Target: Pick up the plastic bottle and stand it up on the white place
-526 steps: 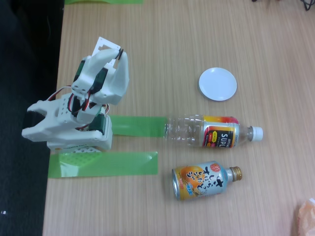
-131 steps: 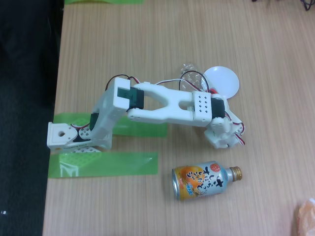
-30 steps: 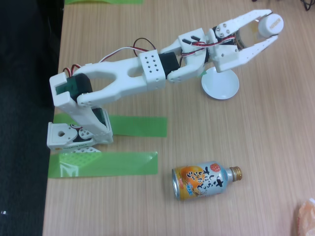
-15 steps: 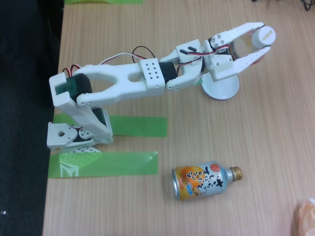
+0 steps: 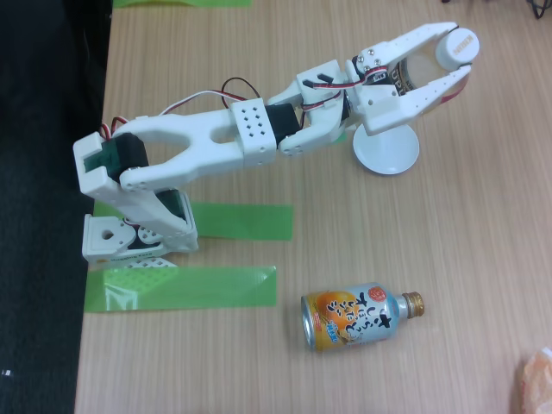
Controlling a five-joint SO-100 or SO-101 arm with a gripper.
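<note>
One arm under my control is reaching across the wooden table (image 5: 285,345) in the fixed view, its gripper (image 5: 455,53) clenching the plastic bottle (image 5: 431,62) between both white fingers (image 5: 414,39). I am seeing the bottle's white cap (image 5: 458,47) facing the camera, its body lying mostly hidden within the jaws. I am holding it lifted, overlapping the upper edge of the white place (image 5: 388,155), and whether its base is touching that plate I cannot tell. Below the white place, well apart, an orange-and-silver can-bottle (image 5: 358,316) is lying on its side, gold cap pointing right. Left of the white place, two green tape strips (image 5: 185,287) are lying by the arm's base (image 5: 129,241).
</note>
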